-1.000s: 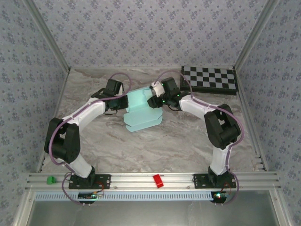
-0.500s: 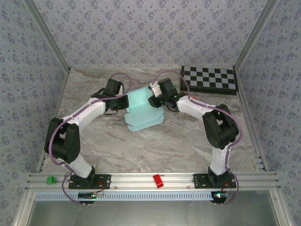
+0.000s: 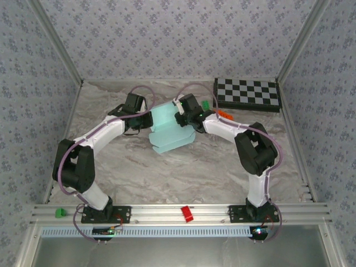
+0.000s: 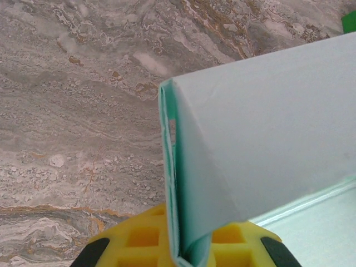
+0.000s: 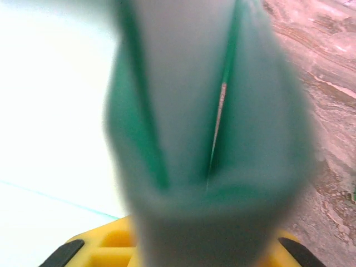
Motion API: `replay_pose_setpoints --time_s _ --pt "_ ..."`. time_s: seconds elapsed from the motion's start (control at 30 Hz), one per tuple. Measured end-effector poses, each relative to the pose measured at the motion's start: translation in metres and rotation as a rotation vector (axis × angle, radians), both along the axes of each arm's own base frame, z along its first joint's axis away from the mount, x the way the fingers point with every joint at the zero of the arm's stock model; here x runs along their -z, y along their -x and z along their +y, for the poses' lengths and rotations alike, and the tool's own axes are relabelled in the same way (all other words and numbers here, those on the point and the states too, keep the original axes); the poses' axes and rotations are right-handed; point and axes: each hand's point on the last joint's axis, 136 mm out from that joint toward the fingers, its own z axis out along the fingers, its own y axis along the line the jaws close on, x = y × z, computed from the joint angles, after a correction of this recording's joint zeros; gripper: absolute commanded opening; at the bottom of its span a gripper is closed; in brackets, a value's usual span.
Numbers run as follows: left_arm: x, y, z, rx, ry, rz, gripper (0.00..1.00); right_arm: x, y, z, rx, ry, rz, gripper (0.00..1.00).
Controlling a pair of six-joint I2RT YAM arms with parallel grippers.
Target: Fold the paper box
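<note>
The left gripper (image 3: 148,119) is clamped on the left folded edge of the paper box (image 3: 167,132). The right gripper (image 3: 181,118) straddles its right flap, though I cannot tell whether it is pinched tight. The box sits toward the back of the marbled tabletop (image 3: 167,172), a checkerboard (image 3: 247,93) lies at back right, and floral-papered walls (image 3: 167,33) stand around.

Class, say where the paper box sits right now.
In the top view, the paper box is mid-table between the left gripper and right gripper, left of the checkerboard.
</note>
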Motion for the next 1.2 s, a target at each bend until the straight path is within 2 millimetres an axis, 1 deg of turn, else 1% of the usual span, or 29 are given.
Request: replay_pose_setpoints --time_s 0.33,0.6,0.9,1.2 --pt "-0.001 0.000 -0.002 -0.001 0.011 0.000 0.00 -0.002 -0.001 -0.005 0.104 0.092 -0.046 0.23" --pt "-0.003 -0.002 -0.003 0.001 0.014 -0.006 0.00 -0.005 -0.002 -0.009 0.169 0.158 -0.078 0.20" --pt "-0.003 -0.003 -0.003 -0.006 0.019 -0.008 0.00 -0.007 -0.009 -0.011 0.219 0.185 -0.081 0.11" --pt "-0.001 -0.004 -0.002 -0.015 0.018 -0.003 0.00 -0.007 -0.013 -0.011 0.246 0.212 -0.074 0.06"
